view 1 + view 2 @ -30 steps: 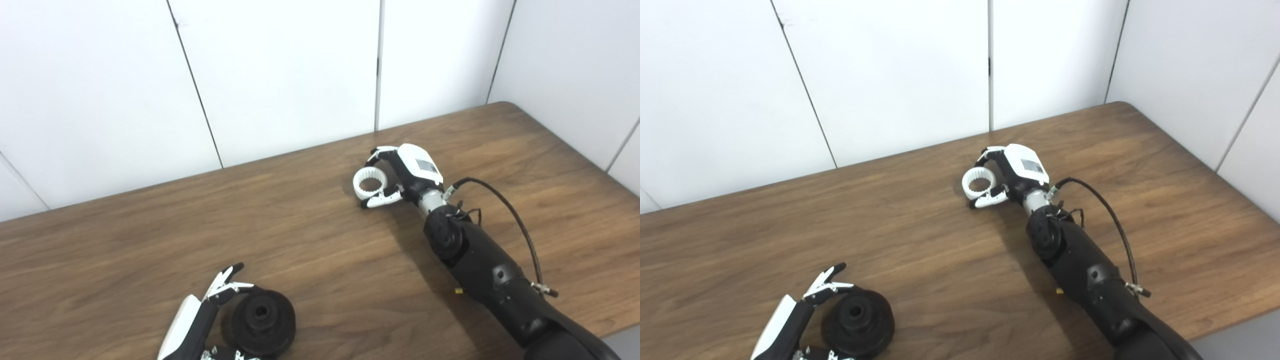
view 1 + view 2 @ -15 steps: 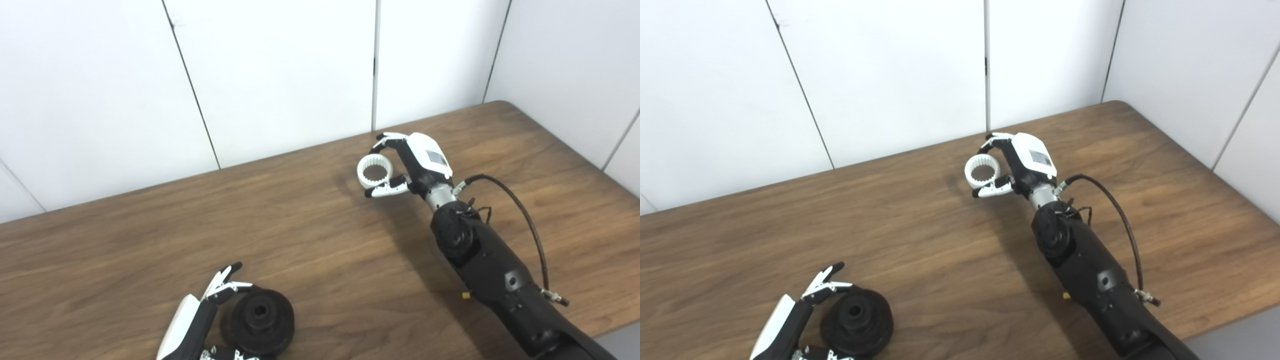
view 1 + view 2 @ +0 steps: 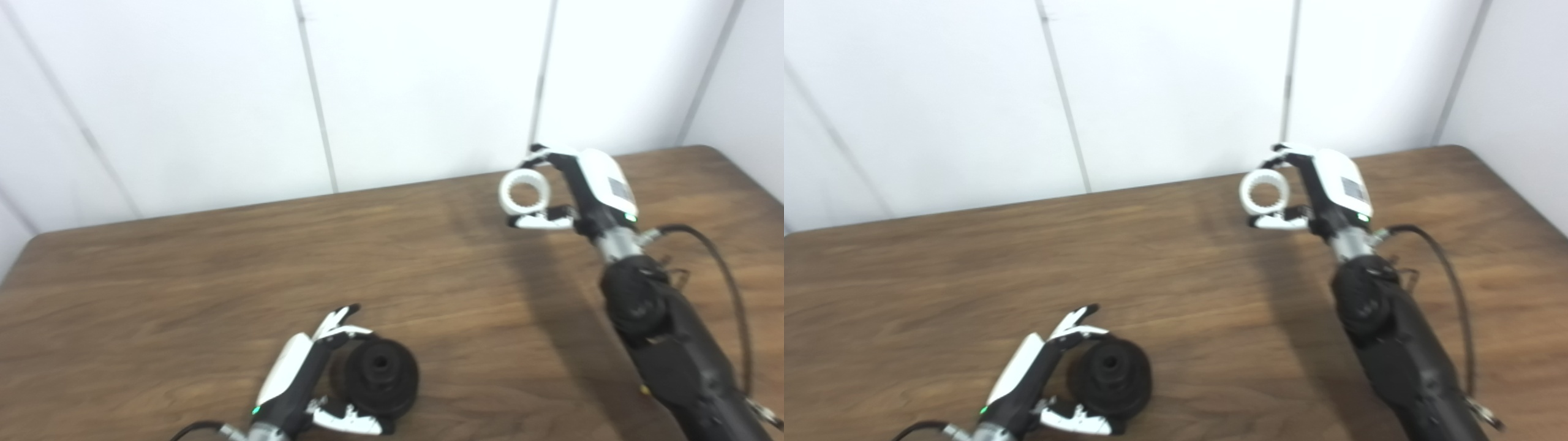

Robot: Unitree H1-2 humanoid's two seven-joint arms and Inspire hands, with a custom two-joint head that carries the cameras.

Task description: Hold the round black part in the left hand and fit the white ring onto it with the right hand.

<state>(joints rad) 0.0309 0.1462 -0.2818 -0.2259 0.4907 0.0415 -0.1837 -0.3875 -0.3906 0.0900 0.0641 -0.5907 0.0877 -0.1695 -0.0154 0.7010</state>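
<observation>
We see the wooden worktop (image 3: 184, 294) under both arms. The right hand (image 3: 579, 190) is raised above the worktop's far side and grips the toothed white ring (image 3: 524, 191) between fingers above it and thumb below; the ring sits at the hand's left. The left hand (image 3: 306, 380) is cupped around the round black part (image 3: 381, 376), which rests on the worktop just right of its palm, fingers (image 3: 343, 324) behind and thumb in front.

Bright even light, overall motion blur; soft shadows on table (image 3: 184, 275)
</observation>
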